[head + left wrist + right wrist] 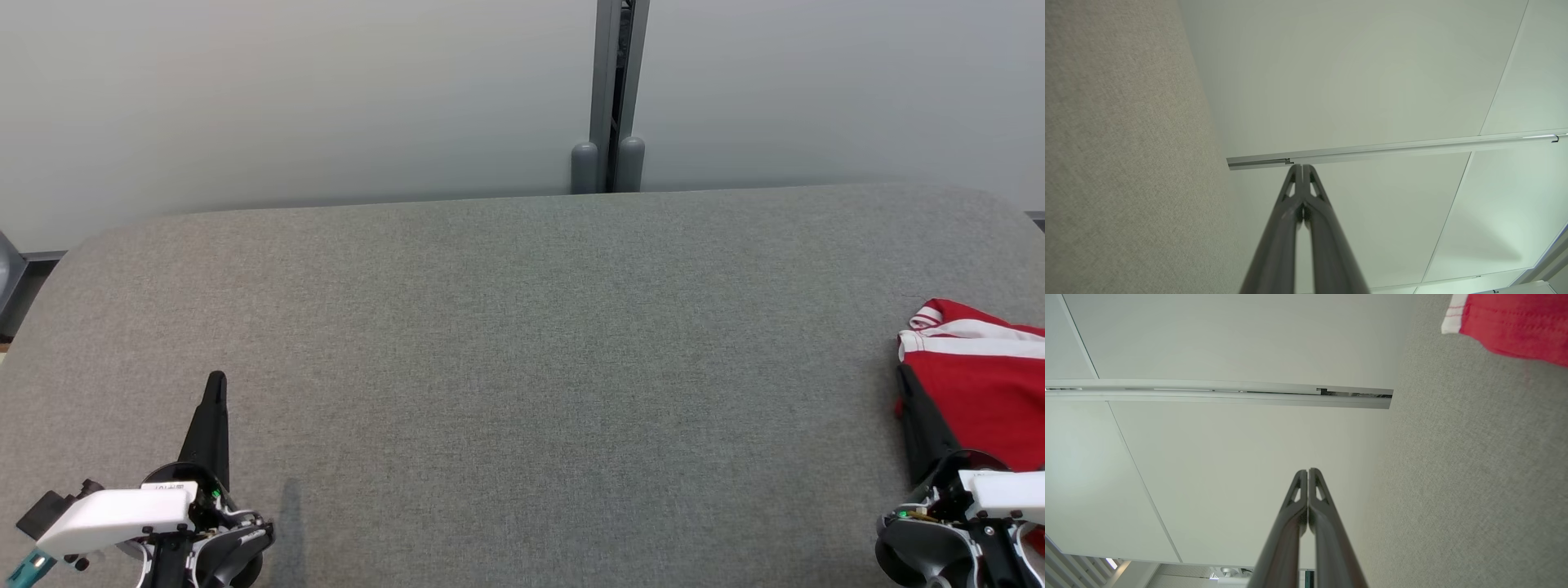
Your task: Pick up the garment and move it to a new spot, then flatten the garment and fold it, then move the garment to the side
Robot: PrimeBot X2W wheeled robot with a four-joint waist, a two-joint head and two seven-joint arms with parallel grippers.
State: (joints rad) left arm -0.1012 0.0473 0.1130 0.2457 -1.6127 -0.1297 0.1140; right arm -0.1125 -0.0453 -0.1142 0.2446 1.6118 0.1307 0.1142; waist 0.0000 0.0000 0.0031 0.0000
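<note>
The garment [984, 392] is red with white stripes and lies folded at the right edge of the grey table [522, 343]; a corner of the garment [1511, 326] also shows at the top right of the right wrist view. My right gripper [904, 377] is shut with nothing in it, its tips just left of the garment's edge. In the right wrist view the right gripper [1307, 471] has its jaws pressed together. My left gripper [216, 380] stands shut and empty at the lower left, far from the garment. The left gripper [1302, 167] points along the table toward the wall.
A pale wall runs behind the table, with a grey vertical post [616, 98] at its middle. The table's far corners are rounded. The wide grey surface stretches between my two grippers.
</note>
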